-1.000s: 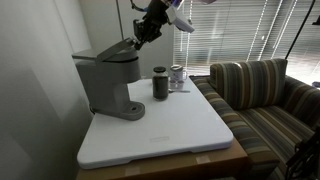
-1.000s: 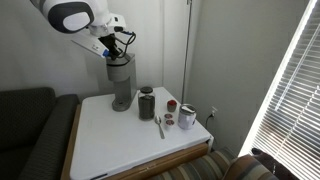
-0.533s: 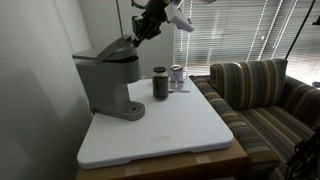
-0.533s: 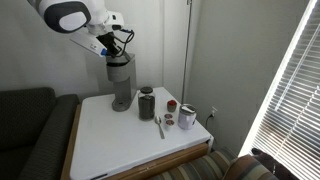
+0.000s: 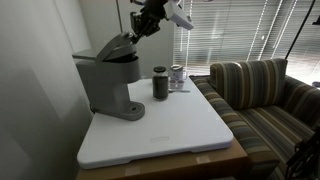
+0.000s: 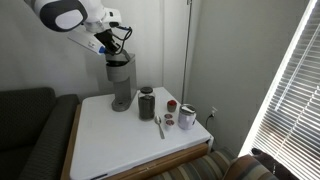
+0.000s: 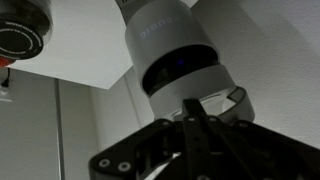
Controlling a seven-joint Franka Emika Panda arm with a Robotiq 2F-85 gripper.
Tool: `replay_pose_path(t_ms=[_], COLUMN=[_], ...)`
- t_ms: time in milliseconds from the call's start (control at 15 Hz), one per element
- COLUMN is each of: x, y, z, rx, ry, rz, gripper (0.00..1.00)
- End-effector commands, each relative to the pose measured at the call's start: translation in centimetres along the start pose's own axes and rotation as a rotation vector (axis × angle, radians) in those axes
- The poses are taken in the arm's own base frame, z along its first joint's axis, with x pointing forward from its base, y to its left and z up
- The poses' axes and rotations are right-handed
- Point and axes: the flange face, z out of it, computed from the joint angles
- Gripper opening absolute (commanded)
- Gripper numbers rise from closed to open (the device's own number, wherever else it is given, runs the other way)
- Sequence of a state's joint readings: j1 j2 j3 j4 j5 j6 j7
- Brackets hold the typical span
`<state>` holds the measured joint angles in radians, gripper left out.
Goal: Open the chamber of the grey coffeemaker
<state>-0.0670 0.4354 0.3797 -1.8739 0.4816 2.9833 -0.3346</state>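
On grey coffeemaker (image 5: 105, 82), chamber (image 5: 112, 47) tilted up in an ext. view, gripper (image 5: 138, 32) opening unclear.

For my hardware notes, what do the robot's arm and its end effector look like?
The white robot arm has smooth, rounded shells and a dark circular joint cap. The black end effector is angular, with small coloured parts beside it, possibly cables. No markings on either are readable.
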Motion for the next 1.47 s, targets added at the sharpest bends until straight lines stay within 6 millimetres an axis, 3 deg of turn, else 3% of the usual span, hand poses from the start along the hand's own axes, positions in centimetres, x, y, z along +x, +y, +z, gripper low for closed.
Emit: replay_pose_path(t_ms=[0, 400, 1000, 1400], x=[0.2, 1.1, 2.2, 0.7], y=[-0.7, -1.4, -1.0, 1.1], z=[-2.2, -3.2, -2.2, -4.8], rx=[-0.01, -0.009, 0.014, -0.116], ry=[0.034, 0.048, 0.044, 0.106], rz=[-0.008, -0.026, -0.019, 0.114], gripper=[0.0, 0.0, 0.0, 0.0])
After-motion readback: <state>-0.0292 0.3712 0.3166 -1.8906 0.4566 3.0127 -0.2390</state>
